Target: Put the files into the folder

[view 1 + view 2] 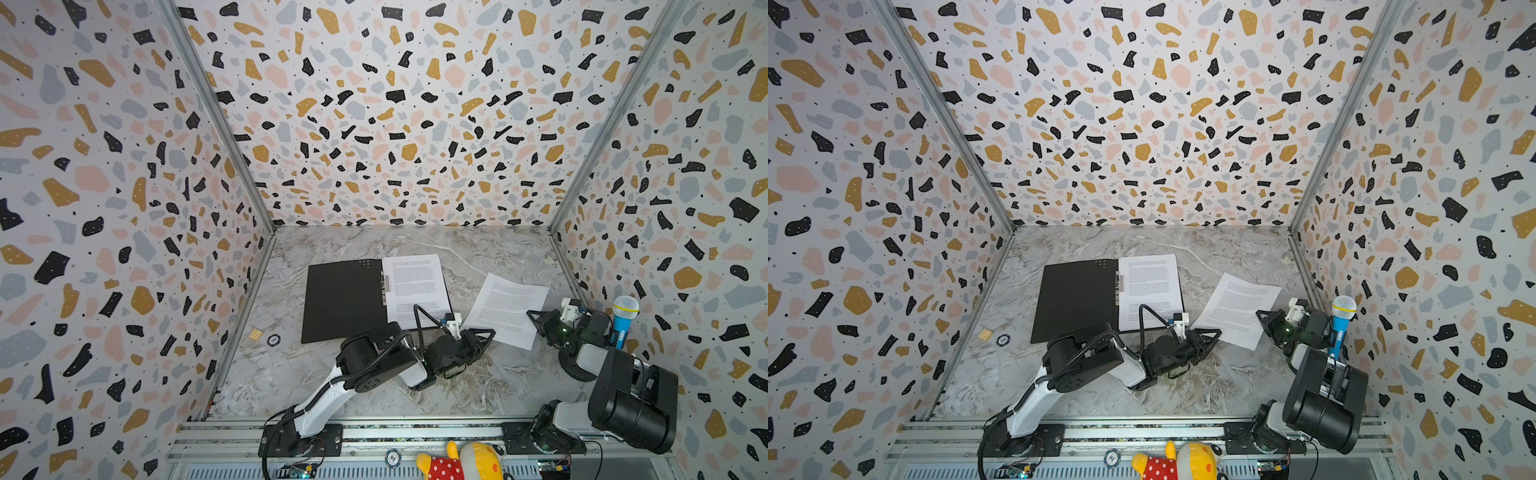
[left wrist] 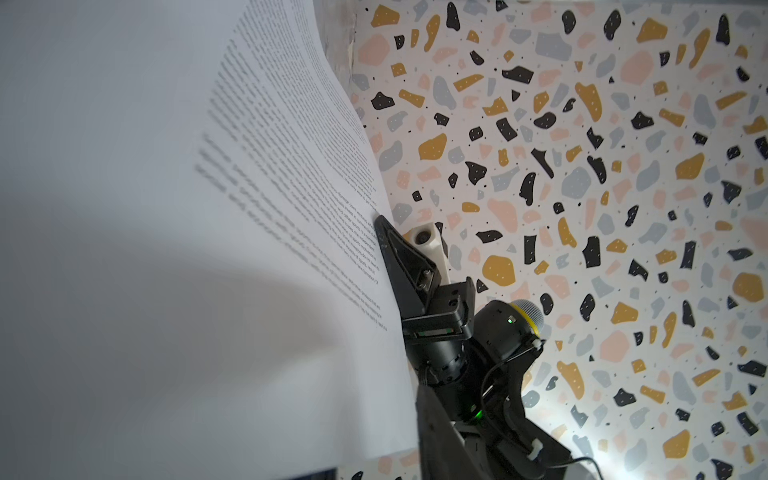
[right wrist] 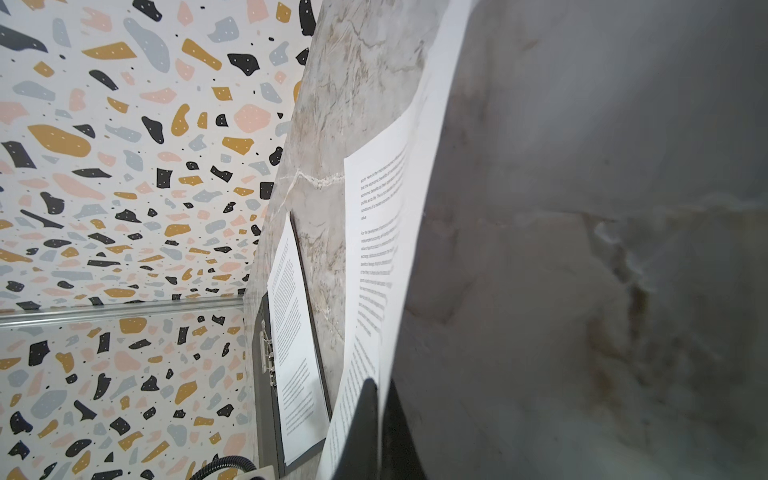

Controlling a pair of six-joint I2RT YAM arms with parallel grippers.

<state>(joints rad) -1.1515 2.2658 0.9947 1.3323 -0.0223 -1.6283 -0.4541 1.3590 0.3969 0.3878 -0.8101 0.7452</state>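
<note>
The folder [image 1: 343, 299] [image 1: 1075, 297] lies open on the marble table, black inside up. One file, a text sheet [image 1: 415, 286] [image 3: 295, 332], rests on its right half beside the metal clip [image 1: 385, 282]. To the right, a second text sheet [image 1: 505, 309] [image 1: 1235, 309] [image 2: 166, 208] is held tilted above the table. My right gripper [image 1: 532, 314] [image 3: 381, 384] is shut on this sheet's right edge, which curls upward. My left gripper [image 1: 487, 338] [image 2: 374, 449] stands open at the sheet's near left corner, which lies loose between its fingers.
A blue toy microphone [image 1: 623, 320] stands by the right wall behind my right arm. A small wooden block [image 1: 255, 334] and a round chip [image 1: 273, 340] lie near the left wall. A plush toy [image 1: 461, 463] sits on the front rail. Patterned walls close in three sides.
</note>
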